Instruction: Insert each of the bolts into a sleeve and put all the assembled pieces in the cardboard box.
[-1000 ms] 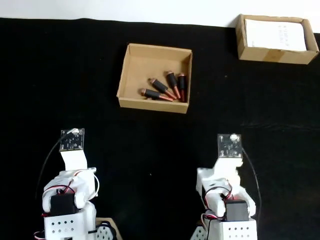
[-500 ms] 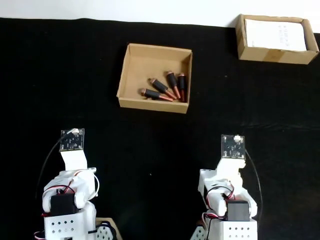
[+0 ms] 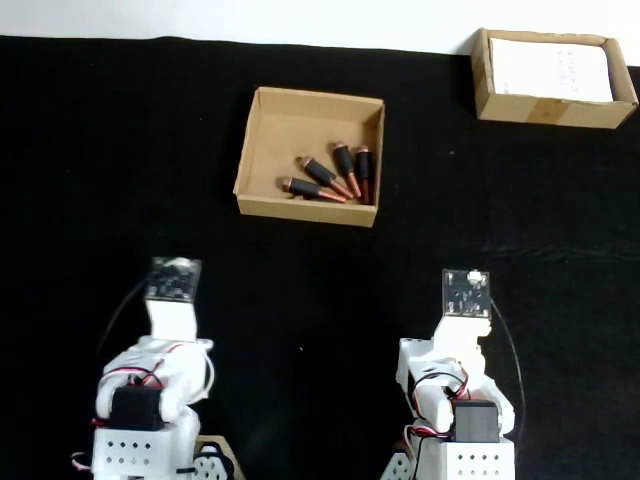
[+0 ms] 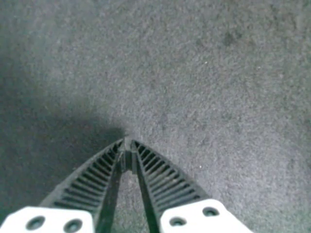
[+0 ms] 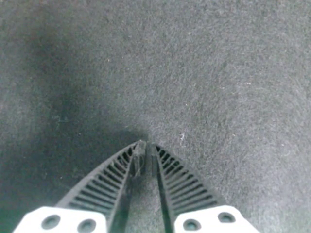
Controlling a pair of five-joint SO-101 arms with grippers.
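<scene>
A cardboard box (image 3: 262, 135) sits at the middle back of the black table and holds several bolts in black sleeves (image 3: 328, 176), lying close together toward its right side. Both arms are folded back near the front edge, well short of the box. My left gripper (image 4: 127, 144) is shut with nothing between its ribbed fingers, tips meeting just over the black cloth. My right gripper (image 5: 145, 144) is shut the same way, empty, over bare cloth. In the high view the left arm (image 3: 172, 300) is at the front left and the right arm (image 3: 466, 310) at the front right.
A second cardboard box (image 3: 500, 98) with a white sheet in it stands at the back right corner. Black cloth (image 3: 300, 290) covers the table between the arms and the box. The table's far edge meets a white strip.
The left arm's wrist has shifted right. The right arm's wrist shifted a little to the right, then held still. The box and its contents have not moved.
</scene>
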